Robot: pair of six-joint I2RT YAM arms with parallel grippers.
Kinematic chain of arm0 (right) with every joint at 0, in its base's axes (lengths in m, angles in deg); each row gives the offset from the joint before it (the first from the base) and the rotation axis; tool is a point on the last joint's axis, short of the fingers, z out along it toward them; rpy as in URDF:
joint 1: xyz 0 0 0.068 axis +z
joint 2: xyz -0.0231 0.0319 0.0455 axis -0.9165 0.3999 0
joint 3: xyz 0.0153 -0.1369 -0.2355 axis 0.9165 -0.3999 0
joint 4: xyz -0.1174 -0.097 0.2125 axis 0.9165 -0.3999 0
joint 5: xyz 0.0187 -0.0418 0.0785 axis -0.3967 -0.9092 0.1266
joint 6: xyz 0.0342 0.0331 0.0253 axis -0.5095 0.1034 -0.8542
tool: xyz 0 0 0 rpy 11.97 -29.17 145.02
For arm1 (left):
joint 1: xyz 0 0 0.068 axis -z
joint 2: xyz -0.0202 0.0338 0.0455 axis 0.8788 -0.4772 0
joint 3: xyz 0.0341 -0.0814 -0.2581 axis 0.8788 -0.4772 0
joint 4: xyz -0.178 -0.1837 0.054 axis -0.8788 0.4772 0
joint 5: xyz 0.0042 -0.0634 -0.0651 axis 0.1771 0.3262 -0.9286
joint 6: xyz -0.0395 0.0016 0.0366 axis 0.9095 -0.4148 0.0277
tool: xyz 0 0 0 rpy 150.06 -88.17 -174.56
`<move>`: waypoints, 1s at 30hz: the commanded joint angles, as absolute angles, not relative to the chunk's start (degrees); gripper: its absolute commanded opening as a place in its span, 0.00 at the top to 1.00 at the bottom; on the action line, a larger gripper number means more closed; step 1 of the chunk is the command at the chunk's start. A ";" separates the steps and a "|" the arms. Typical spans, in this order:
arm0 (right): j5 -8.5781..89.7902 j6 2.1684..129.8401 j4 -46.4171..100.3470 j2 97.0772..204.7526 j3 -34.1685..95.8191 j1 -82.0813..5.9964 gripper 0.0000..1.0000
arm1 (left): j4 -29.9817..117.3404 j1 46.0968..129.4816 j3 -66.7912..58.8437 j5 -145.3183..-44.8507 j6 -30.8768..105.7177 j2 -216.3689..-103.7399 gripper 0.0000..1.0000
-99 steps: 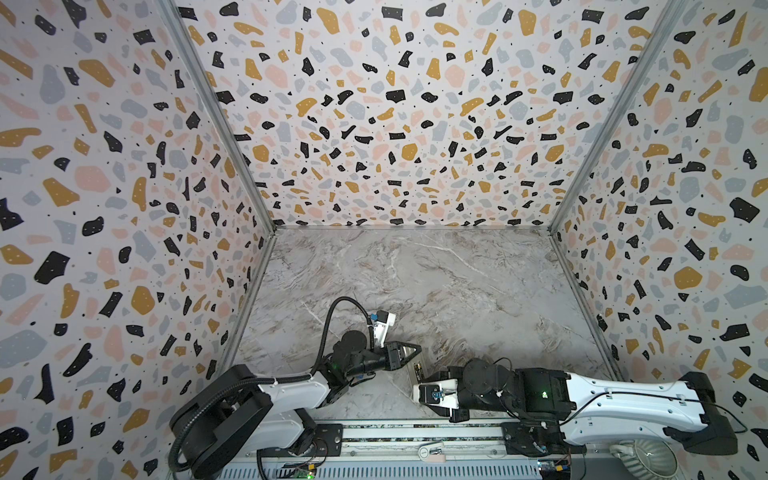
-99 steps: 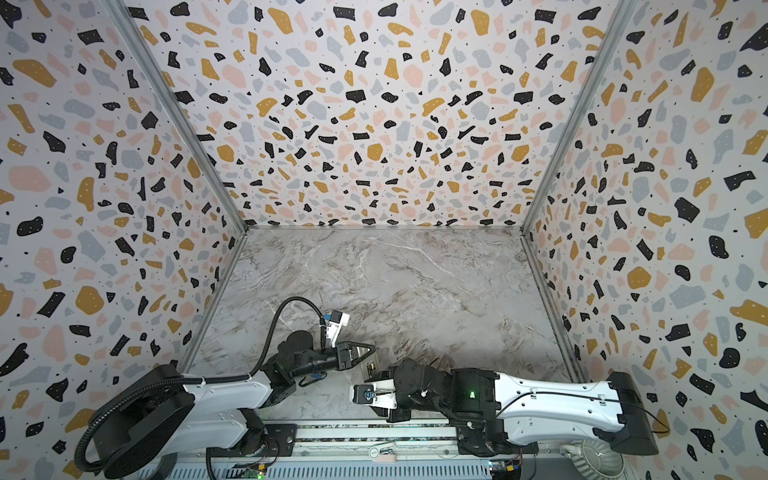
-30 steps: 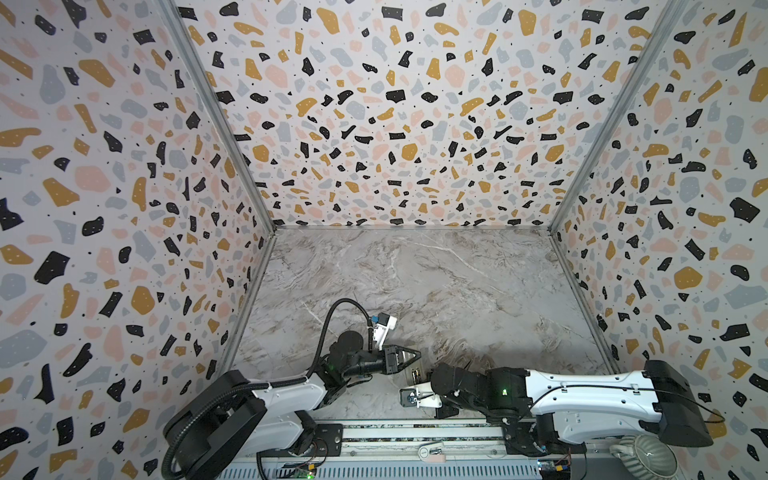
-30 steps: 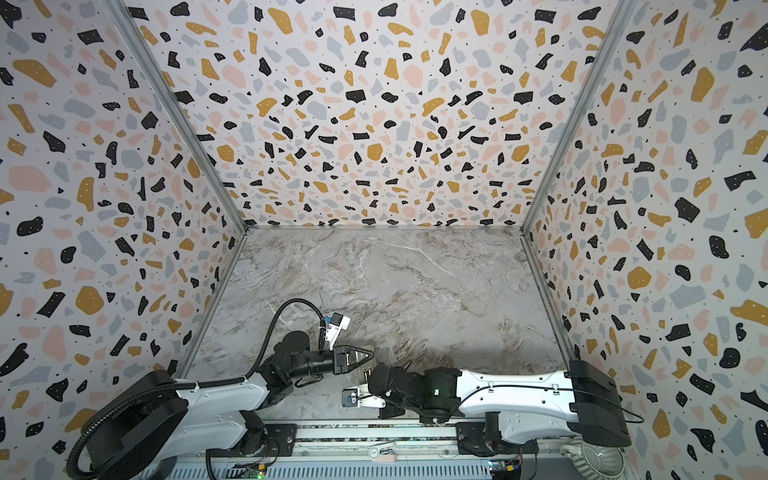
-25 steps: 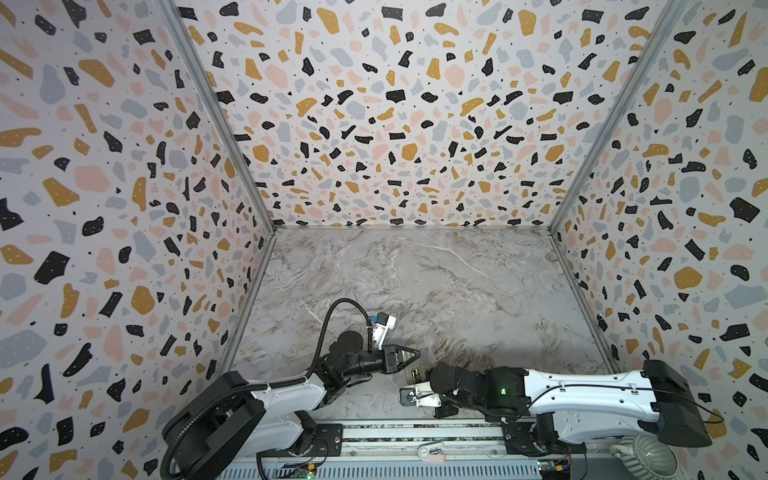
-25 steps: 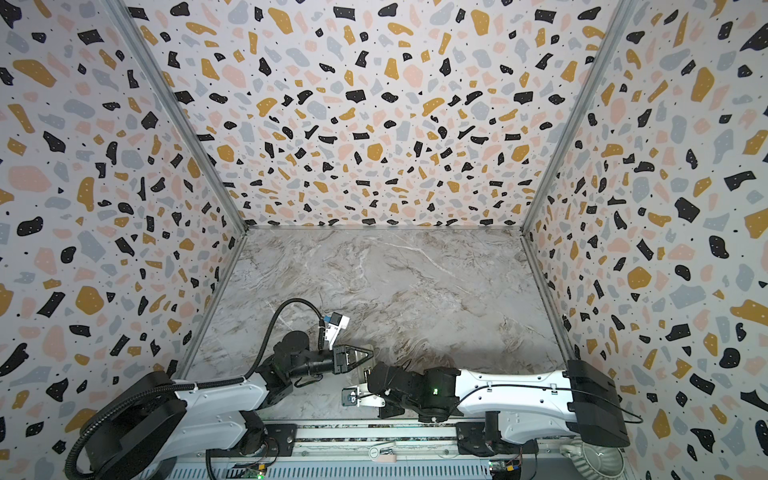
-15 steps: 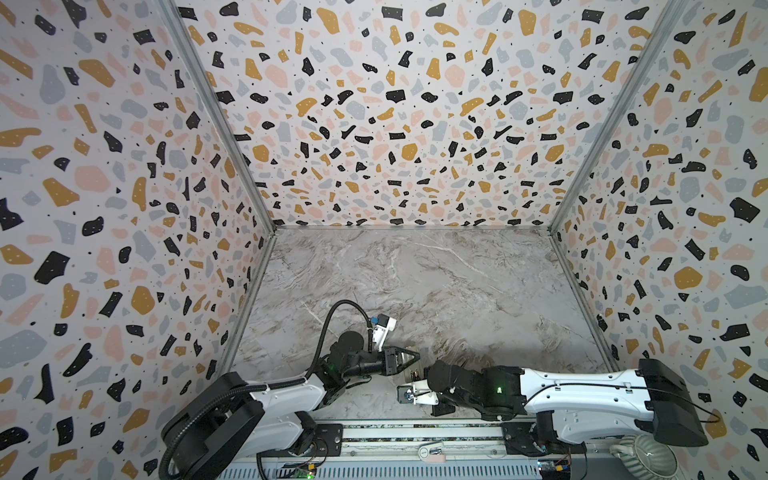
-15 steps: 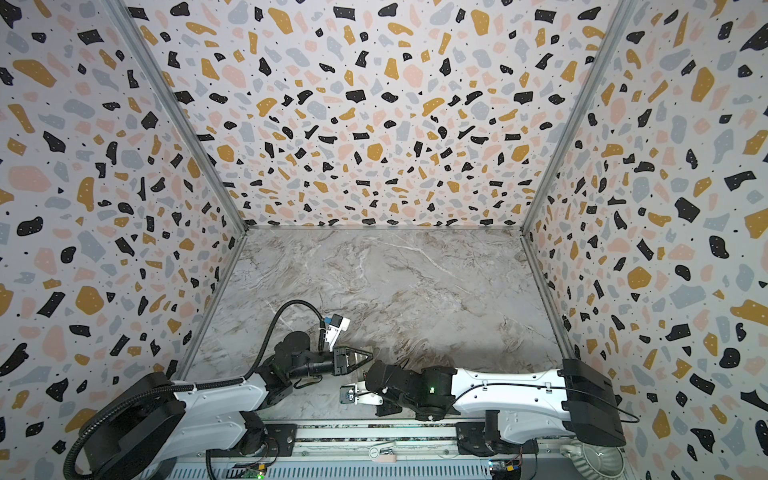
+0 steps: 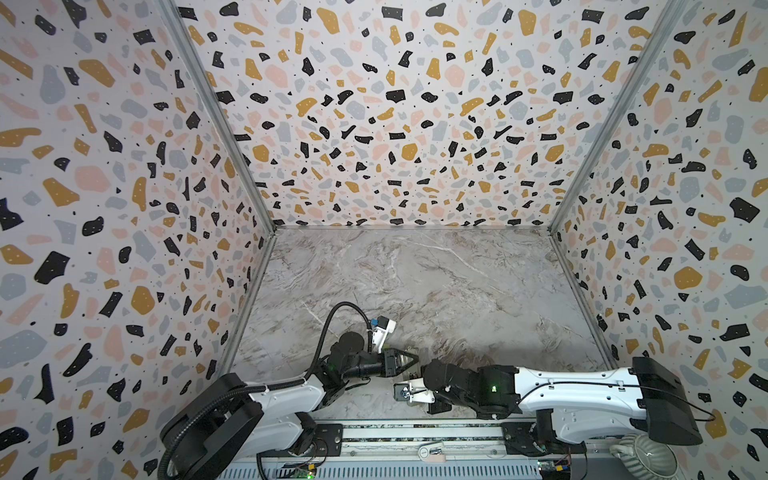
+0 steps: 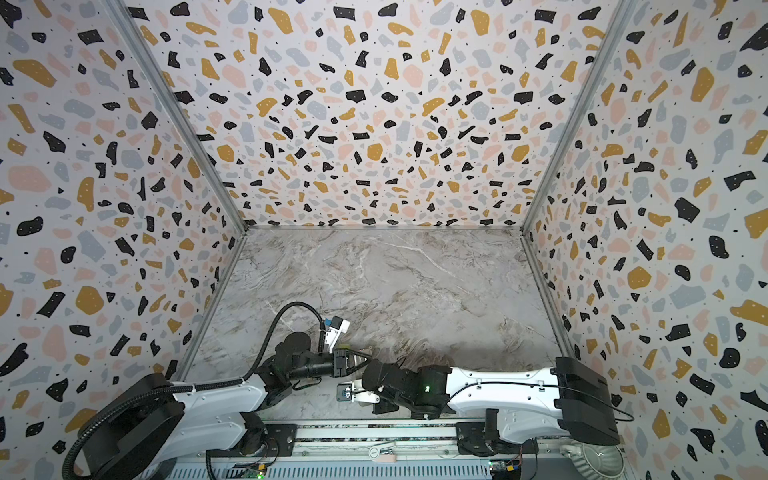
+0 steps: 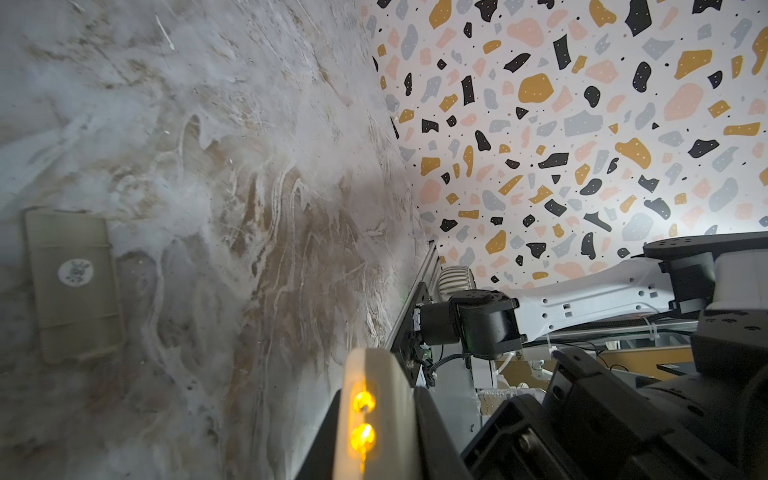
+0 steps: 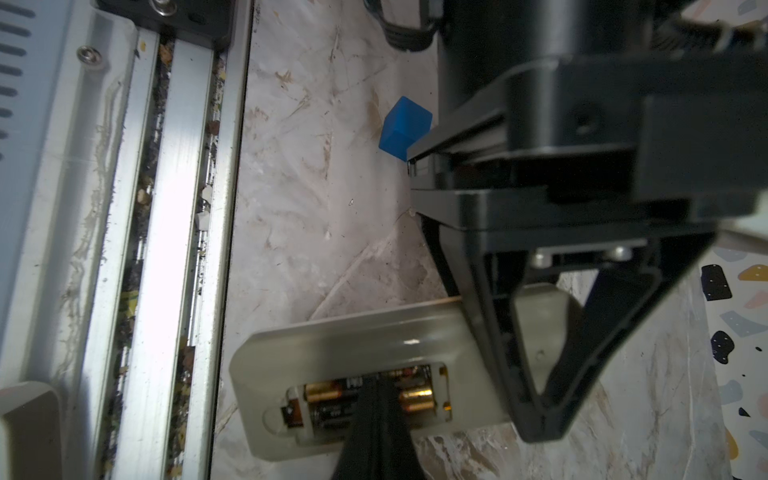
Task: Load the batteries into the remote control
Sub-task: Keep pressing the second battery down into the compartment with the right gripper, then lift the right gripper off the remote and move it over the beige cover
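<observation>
The remote control [image 12: 353,336] is a pale handset held just above the marble near the front rail, its open battery recess facing the right wrist camera. Two batteries [image 12: 328,392] lie side by side in the recess, gold ends showing. My right gripper [image 12: 376,386] is shut, its joined black tips pressed into the recess across the batteries. My left gripper [image 11: 379,390] is shut on the remote control [image 11: 395,374], one black finger [image 12: 498,353] on each side. In both top views the left gripper [image 9: 405,360] [image 10: 359,359] meets the right arm's wrist [image 9: 444,376], which hides the remote.
A beige battery cover [image 11: 72,282] lies flat on the marble, apart from the grippers. A blue cube [image 12: 405,129] sits on the table beside the left gripper's body. The aluminium rail [image 12: 183,208] runs along the front edge, close to the remote. Patterned walls enclose the table.
The right arm has slid a little to the left toward the left gripper, and its jaws have closed. The left arm has held almost still with the remote.
</observation>
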State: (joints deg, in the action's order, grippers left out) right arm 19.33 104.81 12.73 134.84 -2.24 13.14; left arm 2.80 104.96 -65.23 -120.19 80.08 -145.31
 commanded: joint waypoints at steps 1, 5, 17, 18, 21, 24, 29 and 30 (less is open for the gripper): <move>16.40 104.46 11.05 135.73 -1.06 12.24 0.97 | -2.99 105.71 -64.85 -123.76 81.13 -142.71 1.00; 17.01 103.55 11.87 133.95 -0.55 12.24 0.92 | 1.64 105.39 -64.54 -120.63 79.32 -141.19 1.00; 24.37 96.06 13.73 123.17 2.07 3.96 0.55 | 10.16 94.21 -69.20 -113.67 78.68 -129.21 1.00; 25.09 95.01 13.90 123.11 2.45 2.36 0.53 | 10.82 93.49 -69.42 -113.33 78.50 -128.30 1.00; 27.34 92.00 13.77 124.19 3.13 -2.35 0.45 | 11.78 91.64 -70.22 -112.61 78.40 -125.75 1.00; 27.72 88.81 13.02 127.20 3.49 -6.02 0.41 | 12.85 90.48 -70.69 -112.43 78.06 -123.96 1.00; 33.58 82.63 14.14 133.64 3.04 -11.86 0.43 | 15.86 89.54 -71.32 -112.39 76.97 -121.33 1.00; 34.61 81.87 14.89 134.81 2.95 -12.08 0.43 | 17.71 89.48 -71.19 -112.09 76.13 -120.47 1.00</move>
